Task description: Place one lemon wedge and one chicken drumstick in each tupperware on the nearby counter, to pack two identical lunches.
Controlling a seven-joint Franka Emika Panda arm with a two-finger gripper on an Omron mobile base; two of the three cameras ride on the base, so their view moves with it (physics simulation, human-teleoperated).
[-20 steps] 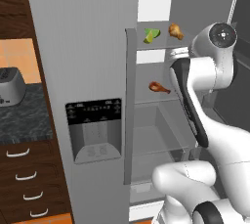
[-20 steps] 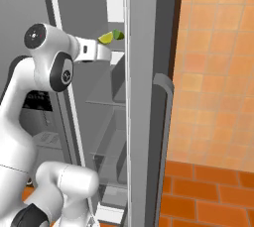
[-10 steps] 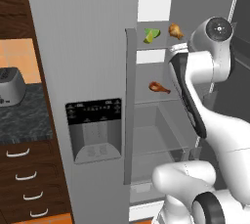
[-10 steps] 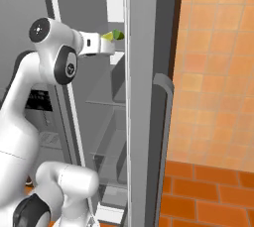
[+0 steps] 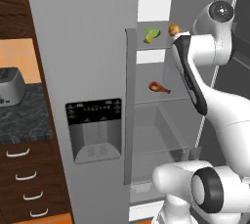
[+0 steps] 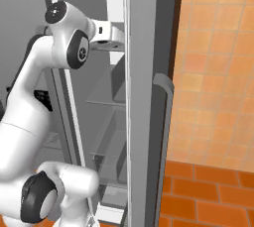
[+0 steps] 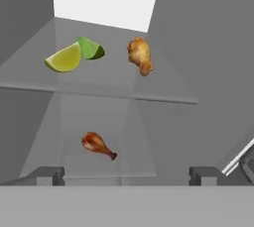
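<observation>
Compared with a second before, the arm had raised its upper joint higher in the left base view, and in the right base view its hand had slid behind the fridge door's edge, covering the green wedge seen there earlier. The arm rose from the base, bent at the elbow and reached into the open fridge (image 5: 161,135) at the height of the upper shelf (image 7: 119,92). The claw (image 7: 126,174) stood released, its two fingertips (image 7: 47,174) wide apart with nothing between them, well short of the food. On the upper shelf lay two lemon wedges (image 7: 64,58), touching, one yellower and one greener, with a golden drumstick (image 7: 140,55) to their right; a darker drumstick (image 7: 98,145) lay on the shelf below. In the left base view the upper drumstick was partly hidden by the arm. The worktop (image 5: 24,115) lay far left, cut off by the picture's edge, carrying a grey toaster (image 5: 10,87)
</observation>
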